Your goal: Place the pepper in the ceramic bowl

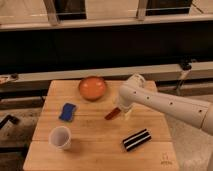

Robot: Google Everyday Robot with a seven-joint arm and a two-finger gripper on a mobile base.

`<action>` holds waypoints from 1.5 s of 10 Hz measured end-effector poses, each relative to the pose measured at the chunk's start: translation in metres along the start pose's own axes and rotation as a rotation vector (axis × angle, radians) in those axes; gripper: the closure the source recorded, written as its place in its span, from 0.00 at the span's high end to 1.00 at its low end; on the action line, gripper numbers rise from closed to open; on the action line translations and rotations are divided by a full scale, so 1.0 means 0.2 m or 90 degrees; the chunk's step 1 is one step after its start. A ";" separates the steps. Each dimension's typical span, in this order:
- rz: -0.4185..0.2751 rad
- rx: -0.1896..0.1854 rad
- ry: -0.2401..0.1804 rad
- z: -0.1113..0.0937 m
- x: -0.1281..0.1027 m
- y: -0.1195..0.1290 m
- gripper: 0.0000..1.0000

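The pepper, small, slim and dark red, lies tilted at the middle of the wooden table. The ceramic bowl, round and orange, stands at the table's back edge, up and to the left of the pepper. My gripper hangs from the white arm that reaches in from the right. It is still above the pepper's right end. The pepper is outside the bowl.
A blue sponge lies left of the pepper. A translucent white cup stands at the front left. A black-and-white striped block lies at the front right. A dark counter and rail run behind the table.
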State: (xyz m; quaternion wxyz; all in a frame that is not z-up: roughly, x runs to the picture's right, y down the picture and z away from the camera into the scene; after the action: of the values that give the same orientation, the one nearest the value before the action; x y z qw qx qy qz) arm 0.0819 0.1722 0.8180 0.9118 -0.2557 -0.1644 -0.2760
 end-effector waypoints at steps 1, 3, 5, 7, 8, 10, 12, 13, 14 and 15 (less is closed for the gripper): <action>-0.004 -0.002 0.001 0.01 0.00 -0.01 0.80; -0.014 -0.006 0.002 0.04 0.00 -0.02 0.80; -0.020 -0.009 0.002 0.07 0.00 -0.03 0.80; -0.031 -0.015 0.002 0.11 0.00 -0.04 0.80; -0.035 -0.017 0.002 0.12 0.00 -0.04 0.80; -0.038 -0.021 0.003 0.13 0.01 -0.04 0.80; -0.048 -0.027 0.004 0.15 0.01 -0.04 0.80; -0.054 -0.032 0.004 0.17 0.01 -0.04 0.80; -0.058 -0.034 0.005 0.17 0.01 -0.04 0.80; -0.061 -0.036 0.005 0.18 0.00 -0.04 0.80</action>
State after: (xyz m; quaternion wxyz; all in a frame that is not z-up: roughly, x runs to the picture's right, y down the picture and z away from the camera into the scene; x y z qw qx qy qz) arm 0.0712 0.1855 0.8505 0.8904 -0.2723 -0.1651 -0.3252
